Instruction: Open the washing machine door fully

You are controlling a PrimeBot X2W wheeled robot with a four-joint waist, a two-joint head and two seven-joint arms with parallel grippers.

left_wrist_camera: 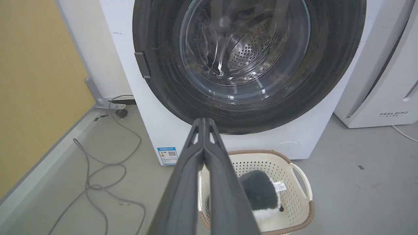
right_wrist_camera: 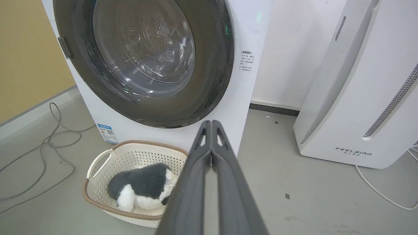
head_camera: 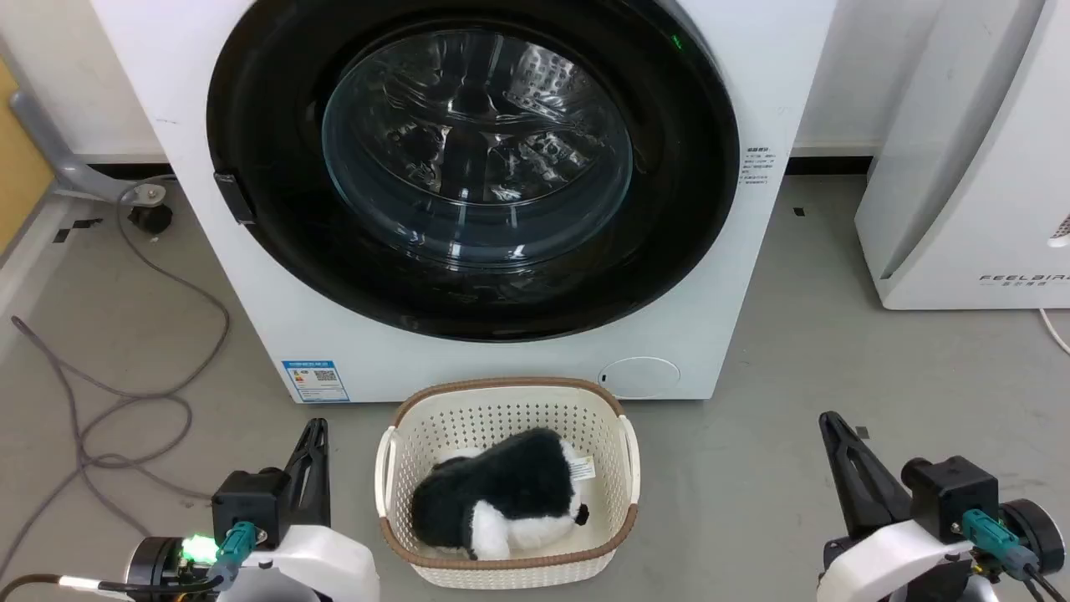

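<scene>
My left claw (head_camera: pixel 313 447) and right claw (head_camera: pixel 836 435) hang low, fingers pressed together, gripping nothing, either side of a basket (head_camera: pixel 501 418) holding a plush toy (head_camera: pixel 501 493). Beyond it, the washing machine door (head_camera: pixel 472 159) sits flush against the washing machine (head_camera: pixel 501 368).

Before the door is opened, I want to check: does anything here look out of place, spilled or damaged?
Nothing spilled or damaged. The washing machine door sits shut and straight. Only a loose grey cable lies in untidy loops on the floor, left of the washing machine.
</scene>
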